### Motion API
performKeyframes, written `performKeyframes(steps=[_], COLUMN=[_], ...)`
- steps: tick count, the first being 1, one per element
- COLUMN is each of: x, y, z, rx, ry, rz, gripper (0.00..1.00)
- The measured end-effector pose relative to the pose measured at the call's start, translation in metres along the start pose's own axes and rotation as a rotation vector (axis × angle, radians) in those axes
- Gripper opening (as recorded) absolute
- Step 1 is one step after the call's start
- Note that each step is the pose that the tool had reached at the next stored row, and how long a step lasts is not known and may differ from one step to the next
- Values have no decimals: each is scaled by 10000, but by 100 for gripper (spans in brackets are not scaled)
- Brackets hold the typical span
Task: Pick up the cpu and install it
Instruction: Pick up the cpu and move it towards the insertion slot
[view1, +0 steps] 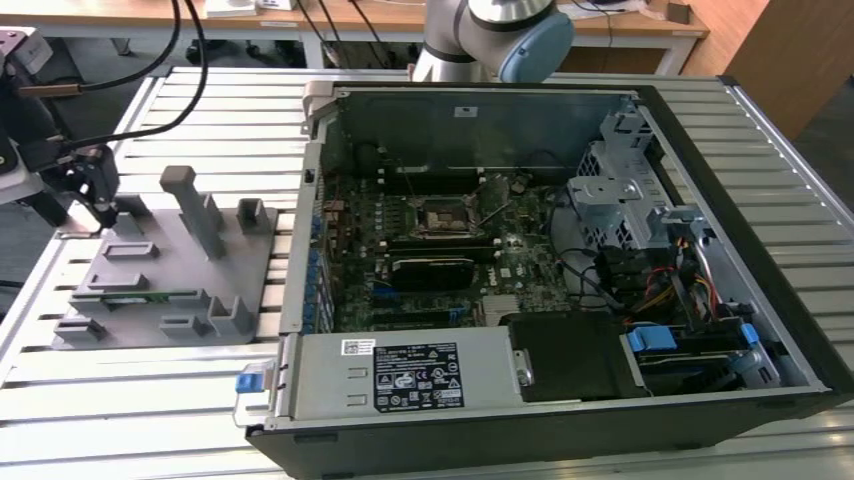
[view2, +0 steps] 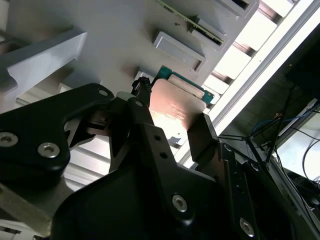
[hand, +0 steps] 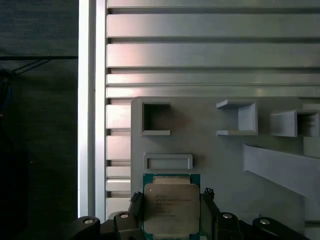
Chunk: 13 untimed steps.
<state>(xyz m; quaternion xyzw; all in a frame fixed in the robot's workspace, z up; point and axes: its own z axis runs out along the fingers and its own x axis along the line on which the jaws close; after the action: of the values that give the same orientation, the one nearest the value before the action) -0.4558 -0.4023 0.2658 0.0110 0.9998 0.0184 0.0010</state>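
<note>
The bench (view1: 747, 130) carries an open computer case (view1: 481, 120) across its middle and toward its edge at the exterior view's right. A grey fixture tray (view1: 150, 262) lies near the opposite edge. The arm's gripper (view1: 96, 205) hangs over the tray's far corner, right at that bench edge.

The pick-up looks underway and the install looks untouched. The socket (view1: 437, 217) on the case's motherboard sits well apart from the gripper, with nothing silvery on it as far as I can tell.

In both wrist views the cpu (hand: 171, 207) (view2: 175, 105) sits between the fingers (hand: 209, 212). One finger presses each opposite side, so I judge them closed on the chip. It is over the tray, just beside a shallow rectangular pocket (hand: 167, 161).

Whether the chip has left the tray surface is hard to say (the fingers and gripper body hide its lower edge and underside). The state of the socket's latch or cover is too small to read. A thin green strip (view1: 134, 295) in a tray slot is probably a memory stick, though its detail is unclear.
</note>
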Motion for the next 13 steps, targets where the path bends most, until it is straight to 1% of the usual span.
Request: performKeyframes(steps=[13], x=[0], y=[7], z=[-127], rx=[-1], ry=[-1], rz=[0], gripper=[54])
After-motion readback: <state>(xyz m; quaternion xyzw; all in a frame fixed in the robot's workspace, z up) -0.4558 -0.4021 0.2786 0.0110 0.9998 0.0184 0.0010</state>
